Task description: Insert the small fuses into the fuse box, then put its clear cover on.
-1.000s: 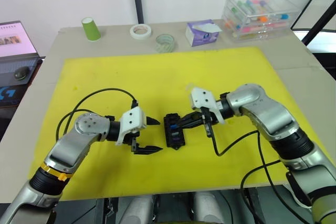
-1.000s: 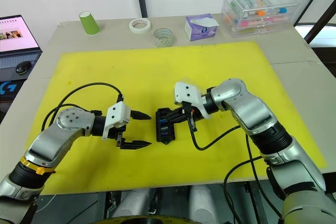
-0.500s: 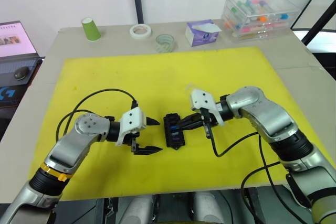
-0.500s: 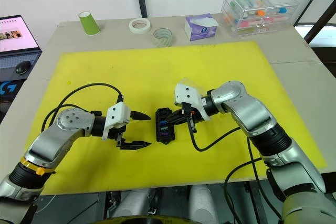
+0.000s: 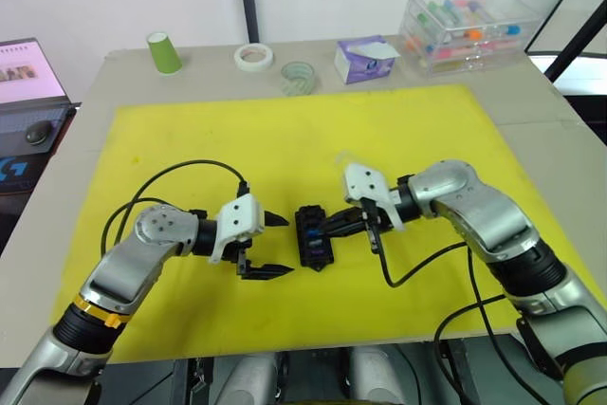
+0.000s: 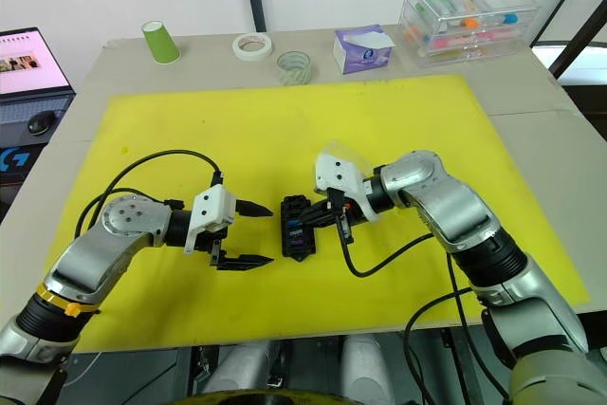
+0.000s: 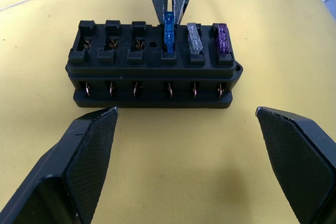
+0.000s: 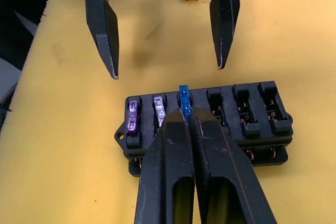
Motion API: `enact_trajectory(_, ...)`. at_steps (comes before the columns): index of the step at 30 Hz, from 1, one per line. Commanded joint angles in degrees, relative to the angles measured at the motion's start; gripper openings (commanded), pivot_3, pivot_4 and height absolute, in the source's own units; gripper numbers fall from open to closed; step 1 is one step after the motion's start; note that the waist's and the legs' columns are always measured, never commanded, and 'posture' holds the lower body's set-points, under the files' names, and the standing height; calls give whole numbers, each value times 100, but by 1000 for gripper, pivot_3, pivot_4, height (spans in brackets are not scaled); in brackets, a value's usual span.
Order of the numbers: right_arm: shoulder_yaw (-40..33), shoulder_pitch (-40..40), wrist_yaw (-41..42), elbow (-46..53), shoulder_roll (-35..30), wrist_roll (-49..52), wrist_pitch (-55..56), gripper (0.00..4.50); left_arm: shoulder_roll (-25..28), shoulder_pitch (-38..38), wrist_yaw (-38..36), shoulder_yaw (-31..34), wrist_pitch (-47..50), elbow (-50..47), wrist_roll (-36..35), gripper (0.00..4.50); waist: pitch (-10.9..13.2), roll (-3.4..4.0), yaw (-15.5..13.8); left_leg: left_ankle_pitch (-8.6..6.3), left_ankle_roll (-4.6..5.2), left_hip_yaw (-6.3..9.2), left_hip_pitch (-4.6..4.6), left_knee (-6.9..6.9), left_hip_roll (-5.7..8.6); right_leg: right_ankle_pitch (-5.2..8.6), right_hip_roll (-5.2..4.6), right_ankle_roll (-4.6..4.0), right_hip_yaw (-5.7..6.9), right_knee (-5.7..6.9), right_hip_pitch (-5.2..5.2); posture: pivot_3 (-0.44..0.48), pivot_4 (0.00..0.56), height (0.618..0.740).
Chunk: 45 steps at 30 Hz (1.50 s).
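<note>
Pressing a blue fuse (image 8: 183, 98) into the fuse box (image 5: 314, 235) at mat centre, the right tool (image 8: 185, 121) has crept downward, pinched on it; the left tool (image 5: 270, 246) stays wide. Three slots remain empty.

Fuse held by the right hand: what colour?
Blue fuse; clearest in the left wrist view.

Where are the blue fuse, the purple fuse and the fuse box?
blue fuse (image 7: 168, 24), left wrist view, on its upper body above the slot.
purple fuse (image 7: 222, 38), left wrist view, on its top face.
fuse box (image 7: 152, 80), left wrist view, on its black front wall.
</note>
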State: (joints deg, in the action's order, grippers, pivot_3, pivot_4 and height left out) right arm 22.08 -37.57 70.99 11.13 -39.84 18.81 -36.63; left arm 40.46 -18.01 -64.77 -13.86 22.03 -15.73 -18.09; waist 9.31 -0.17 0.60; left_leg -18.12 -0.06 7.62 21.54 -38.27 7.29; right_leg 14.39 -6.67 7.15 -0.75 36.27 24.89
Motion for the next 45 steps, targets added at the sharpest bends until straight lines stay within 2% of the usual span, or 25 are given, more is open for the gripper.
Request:
enact_trajectory(1,-8,62,-14,165,26,-46,90,0,-2,17,-12,74,-78,-107,-32,4423,0,0,0,0,0,0,0,0,0,0,0,0,0,0,0,0,150,740)
enact_trajectory(13,31,26,11,7,-3,-439,653,0,-23,6,-17,59,-81,-106,-35,4423,0,0,0,0,0,0,-2,0,0,0,1,0,0,1,-1,0,150,740)
enact_trajectory(26,74,-125,128,26,-41,-587,660,0,-38,12,2,59,-105,-117,-13,4423,0,0,-1,0,0,0,-1,-1,0,0,0,0,0,1,-1,0,150,740)
enact_trajectory(39,372,-13,175,57,-63,-819,355,0,-60,29,34,57,-126,-126,11,4423,-2,-1,-1,0,0,0,-6,-1,0,0,1,0,0,1,-6,0,150,740)
enact_trajectory(45,537,-168,68,125,-44,-849,-365,0,-63,34,47,59,-140,-124,15,4423,-6,-2,-2,0,0,1,-9,-1,0,0,1,0,0,1,-10,0,150,740)
